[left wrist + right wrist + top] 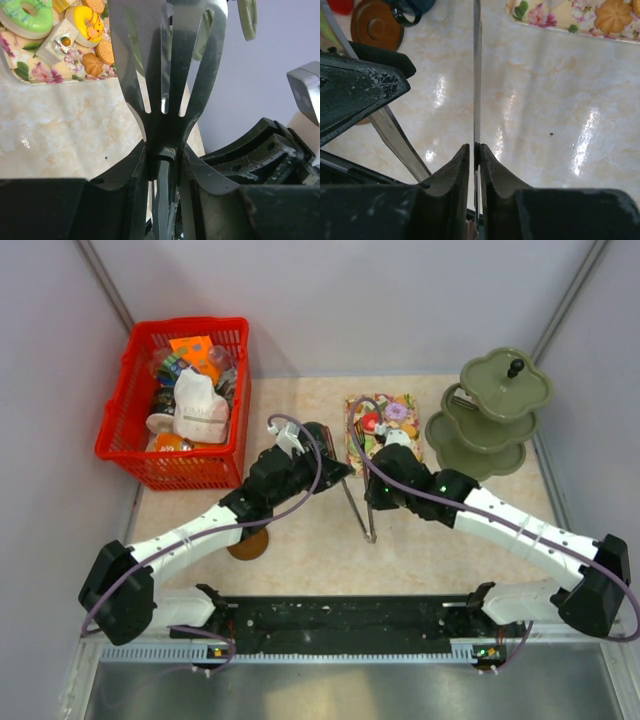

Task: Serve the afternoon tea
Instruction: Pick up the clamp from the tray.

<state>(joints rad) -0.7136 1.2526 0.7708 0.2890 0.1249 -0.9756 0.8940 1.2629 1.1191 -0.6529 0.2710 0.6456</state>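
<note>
Left gripper (162,150) clamped on slotted thin metal tongs (165,75), right gripper (475,152) pinched on same tongs, edge-on. Olive-green three-tier stand (490,415) ahead-right of right gripper; floral rectangular tray (30,75) ahead-left of left gripper; round brown saucer (375,25) behind-left of right gripper; small colourful toy pastries (85,22) on tray

The basket (170,468) sits at the upper left of the worktop (320,575), the stand (490,390) at the upper right. The tray (412,400) of pastries (395,412) lies between them, with the tongs (362,515) just below it. A saucer (247,546) lies lower left of the tongs.
</note>
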